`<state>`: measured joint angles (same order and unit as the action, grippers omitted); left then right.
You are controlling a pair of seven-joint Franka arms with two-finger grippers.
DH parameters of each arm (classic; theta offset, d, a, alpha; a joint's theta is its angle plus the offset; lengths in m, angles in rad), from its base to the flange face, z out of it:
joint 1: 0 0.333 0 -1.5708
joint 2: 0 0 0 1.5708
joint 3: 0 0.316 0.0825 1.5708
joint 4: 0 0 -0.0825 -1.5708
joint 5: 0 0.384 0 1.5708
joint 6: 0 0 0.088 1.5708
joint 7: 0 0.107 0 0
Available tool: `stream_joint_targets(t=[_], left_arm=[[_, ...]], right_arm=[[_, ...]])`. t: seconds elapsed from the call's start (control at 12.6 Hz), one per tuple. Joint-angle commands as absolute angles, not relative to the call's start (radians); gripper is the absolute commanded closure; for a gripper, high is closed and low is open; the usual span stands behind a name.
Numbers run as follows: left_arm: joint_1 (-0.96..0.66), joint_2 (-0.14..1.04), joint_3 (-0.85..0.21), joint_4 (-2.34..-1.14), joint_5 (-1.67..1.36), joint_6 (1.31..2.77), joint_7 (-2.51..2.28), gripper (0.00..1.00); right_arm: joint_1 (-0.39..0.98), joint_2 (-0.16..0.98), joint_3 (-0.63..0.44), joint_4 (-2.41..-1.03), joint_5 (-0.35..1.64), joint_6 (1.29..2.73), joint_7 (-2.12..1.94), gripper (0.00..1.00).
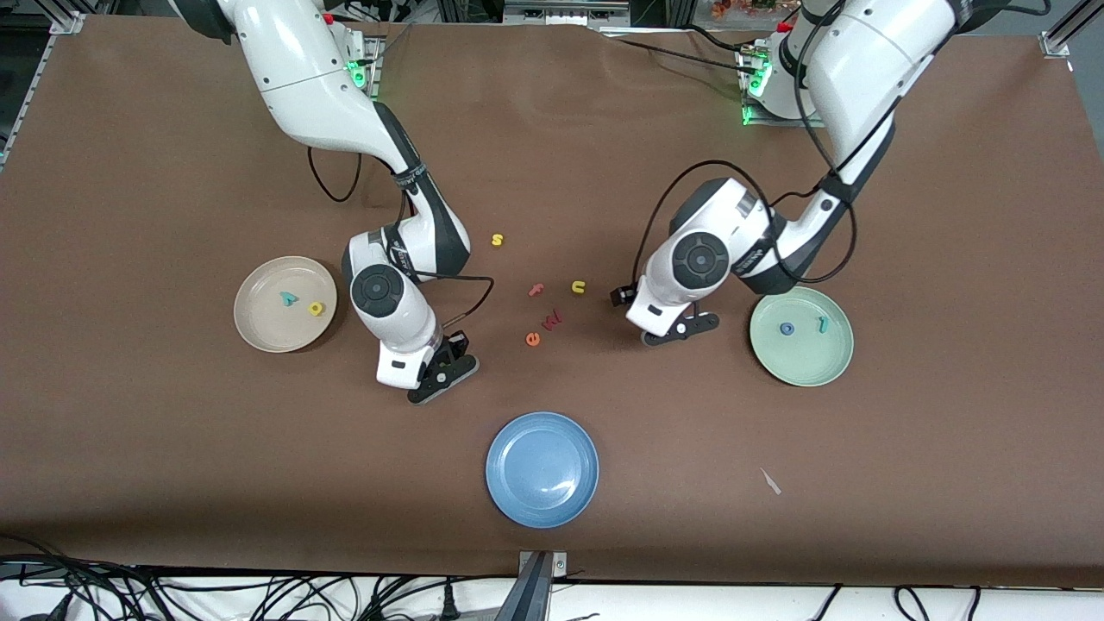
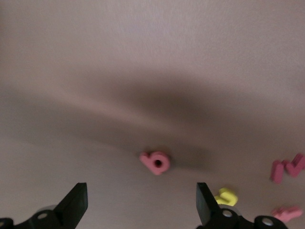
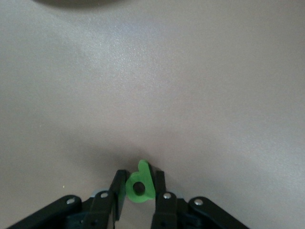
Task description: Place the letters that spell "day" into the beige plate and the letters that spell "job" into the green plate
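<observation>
My right gripper (image 1: 442, 373) (image 3: 139, 177) is low over the table between the beige plate (image 1: 266, 333) and the blue plate, shut on the green d (image 3: 139, 186). On the beige plate lie the teal y (image 1: 288, 298) and the yellow a (image 1: 316, 308). My left gripper (image 1: 681, 330) (image 2: 141, 196) stands open beside the green plate (image 1: 802, 364), with nothing between its fingers. The salmon-pink b (image 2: 156, 162) lies on the table just ahead of it and is hidden in the front view. The green plate holds the blue o (image 1: 786, 328) and the teal j (image 1: 823, 323).
Loose letters lie mid-table between the arms: yellow s (image 1: 497, 240), pink f (image 1: 536, 290), yellow u (image 1: 578, 286), dark red w (image 1: 552, 320), orange e (image 1: 532, 339). A blue plate (image 1: 542, 500) sits nearer the front camera. A small scrap (image 1: 770, 481) lies near the front edge.
</observation>
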<state>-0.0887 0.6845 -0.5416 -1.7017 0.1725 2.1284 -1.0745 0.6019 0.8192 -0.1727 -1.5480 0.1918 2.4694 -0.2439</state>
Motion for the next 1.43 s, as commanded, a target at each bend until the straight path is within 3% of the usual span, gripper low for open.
stream_joint_targets(t=[0.0, 0.16, 0.48, 0.56, 0.79, 0.87, 1.27, 1.35], left_arm=[[-0.112, 0.713, -0.532, -1.704, 0.166, 2.198, -1.303, 0.0], [-0.127, 0.721, -0.529, -1.709, 0.167, 2.207, -1.403, 0.0], [-0.164, 0.761, -0.522, -1.709, 0.303, 2.21, -1.45, 0.0], [-0.163, 0.776, -0.522, -1.707, 0.316, 2.21, -1.45, 0.08], [-0.163, 0.776, -0.522, -1.7, 0.316, 2.212, -1.573, 0.54], [-0.163, 0.776, -0.522, -1.697, 0.318, 2.214, -1.597, 0.61], [-0.164, 0.781, -0.506, -1.697, 0.319, 2.214, -1.598, 0.66], [-0.164, 0.781, -0.505, -1.697, 0.319, 2.214, -1.598, 0.66]], right_arm=[[0.58, 0.775, -0.172, -1.523, 0.241, 2.358, -0.245, 1.0], [0.574, 0.691, -0.202, -1.601, 0.3, 2.261, -0.181, 1.0], [0.574, 0.553, -0.306, -1.874, 0.301, 2.348, -0.118, 1.0], [0.574, 0.529, -0.337, -1.938, 0.301, 2.4, -0.117, 1.0], [0.574, 0.489, -0.402, -2.009, 0.301, 2.421, -0.08, 1.0], [0.574, 0.48, -0.413, -2.022, 0.301, 2.415, -0.048, 1.0], [0.572, 0.48, -0.472, -2.025, 0.301, 2.346, -0.028, 1.0], [0.568, 0.482, -0.477, -2.023, 0.301, 2.317, -0.026, 0.83]])
